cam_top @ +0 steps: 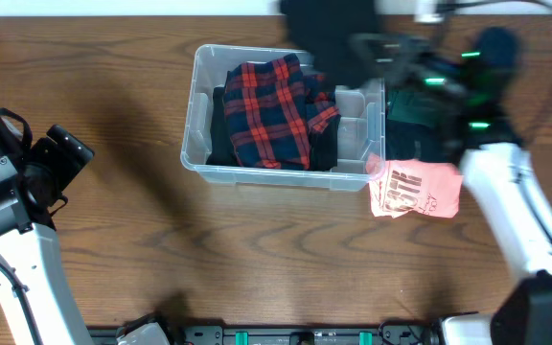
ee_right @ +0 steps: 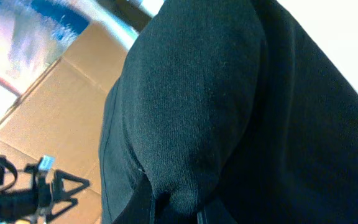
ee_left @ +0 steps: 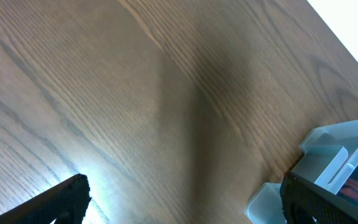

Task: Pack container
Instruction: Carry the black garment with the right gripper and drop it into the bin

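Container (cam_top: 192,125), a clear plastic bin with rounded corners and a thick rim, stands on the wooden table (cam_top: 257,259) at the far middle, long side facing the front edge. It holds a red and navy plaid garment (cam_top: 276,110) lying over darker cloth, with the right end of the bin less filled. Writing: the only marked item is a pink piece (cam_top: 415,189) with white print, lying on the table just beside the bin's front right corner; the print is too small to read. A dark green garment (cam_top: 415,115) lies on the table against the bin's right wall, behind the pink piece. Right gripper (cam_top: 357,48) is raised over the bin's far right corner and has hold of a black garment (cam_top: 324,34), which is blurred in the overhead view and fills the right wrist view; the cloth covers the fingers there, so the width of the grip cannot be read. A cardboard box (ee_right: 48,124) shows behind the cloth in that view. Left gripper (cam_top: 65,153) hangs over the table's left side, well apart from the bin, its fingers spread wide with nothing between them. The left wrist view shows bare wood under it and the bin's near corner at the right edge. Room: a broad stretch of bare wood lies between the left arm and the bin's left wall, and another along the front of the bin. The right side is crowded by the items and the right arm.
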{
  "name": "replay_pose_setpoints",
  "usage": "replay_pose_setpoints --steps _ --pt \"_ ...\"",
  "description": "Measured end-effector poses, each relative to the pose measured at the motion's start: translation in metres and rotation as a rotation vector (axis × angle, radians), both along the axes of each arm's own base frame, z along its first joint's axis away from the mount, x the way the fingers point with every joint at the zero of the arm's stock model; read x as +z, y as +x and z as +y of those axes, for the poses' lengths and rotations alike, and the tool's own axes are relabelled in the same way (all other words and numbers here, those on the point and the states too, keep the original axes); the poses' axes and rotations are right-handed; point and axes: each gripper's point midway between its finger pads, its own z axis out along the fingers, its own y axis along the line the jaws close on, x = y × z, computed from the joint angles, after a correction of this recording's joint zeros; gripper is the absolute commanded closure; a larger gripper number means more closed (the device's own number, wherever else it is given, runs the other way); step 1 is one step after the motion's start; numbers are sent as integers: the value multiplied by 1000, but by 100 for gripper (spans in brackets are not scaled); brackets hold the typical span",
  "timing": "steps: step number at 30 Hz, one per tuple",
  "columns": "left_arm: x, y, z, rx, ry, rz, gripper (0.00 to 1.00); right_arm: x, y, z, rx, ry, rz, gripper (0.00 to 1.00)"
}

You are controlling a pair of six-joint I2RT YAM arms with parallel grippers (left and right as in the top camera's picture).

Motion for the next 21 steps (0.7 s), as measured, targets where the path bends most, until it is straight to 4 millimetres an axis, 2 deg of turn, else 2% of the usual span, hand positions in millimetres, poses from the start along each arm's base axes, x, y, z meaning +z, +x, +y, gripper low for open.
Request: replay_pose_setpoints --steps 5,7,9,12,14,16,18,21 --pt "0 0 0 0 0 1 2 -25 -21 116 90 44 -33 99" --pt "0 0 0 0 0 1 2 -46 -30 145 120 39 5 99" --pt "0 0 0 1 -1 1 2 -76 -33 163 133 13 72 99" --pt "0 0 0 0 -1 1 2 -130 -24 161 94 -72 207 99" --pt "0 0 0 0 -1 1 2 -167 -13 142 36 -151 302 99" --pt "0 0 0 1 -1 1 2 -196 -4 118 -20 -222 376 99" --pt "0 0 0 1 0 1 2 -210 4 95 -63 -264 415 99" --pt "0 0 0 1 0 1 2 -213 11 80 -78 -277 419 99"
